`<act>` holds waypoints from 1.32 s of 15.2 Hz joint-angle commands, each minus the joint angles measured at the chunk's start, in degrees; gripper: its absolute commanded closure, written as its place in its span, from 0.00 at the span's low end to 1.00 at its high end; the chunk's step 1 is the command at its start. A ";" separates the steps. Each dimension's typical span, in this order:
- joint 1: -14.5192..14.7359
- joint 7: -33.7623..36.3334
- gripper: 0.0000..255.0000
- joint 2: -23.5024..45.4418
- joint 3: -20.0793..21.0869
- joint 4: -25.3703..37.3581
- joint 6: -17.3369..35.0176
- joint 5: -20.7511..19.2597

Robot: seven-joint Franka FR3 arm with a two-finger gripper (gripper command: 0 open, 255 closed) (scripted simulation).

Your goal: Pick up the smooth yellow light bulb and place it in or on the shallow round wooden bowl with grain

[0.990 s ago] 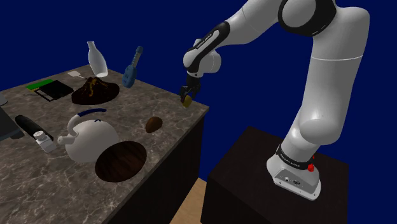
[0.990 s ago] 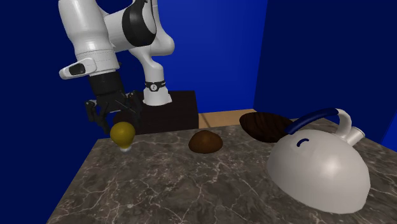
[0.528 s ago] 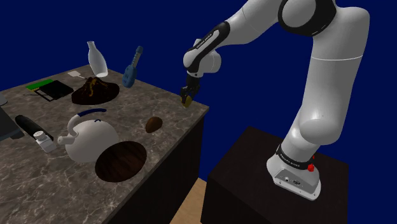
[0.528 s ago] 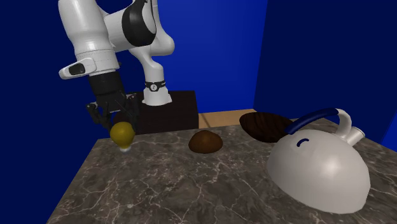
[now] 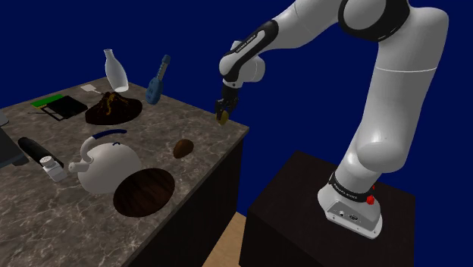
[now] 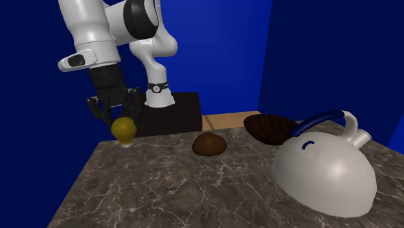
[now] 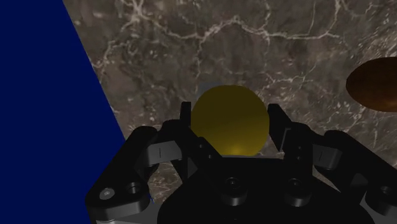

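The yellow light bulb (image 5: pixel 223 119) (image 6: pixel 123 129) (image 7: pixel 229 119) hangs just above the marble counter (image 5: pixel 198 125) near its corner by the stand. My black gripper (image 5: pixel 223 112) (image 6: pixel 120 120) (image 7: pixel 230 113) is shut on it from above, one finger on each side of the glass. The shallow dark wooden bowl (image 5: pixel 144 191) (image 6: pixel 269 127) lies on the counter's front edge in the shoulder view, well apart from the bulb, past a brown oval lump (image 5: pixel 183 149) (image 6: pixel 209 144) (image 7: pixel 375 83).
A large white kettle with a blue handle (image 5: pixel 110 165) (image 6: pixel 324 170) stands right beside the bowl. Farther back are a white bottle (image 5: pixel 115 70), a blue tilted object (image 5: pixel 157 82), a dark mound (image 5: pixel 114 108) and a black cylinder (image 5: pixel 38 150). The counter edge drops off to the left of the bulb in the wrist view.
The fingers closed on the bulb, which stood on the counter a second ago. The hand has since risen a little with the bulb in it.
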 commanded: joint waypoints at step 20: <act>1.86 8.60 1.00 -9.21 -0.07 3.75 -11.65 -6.01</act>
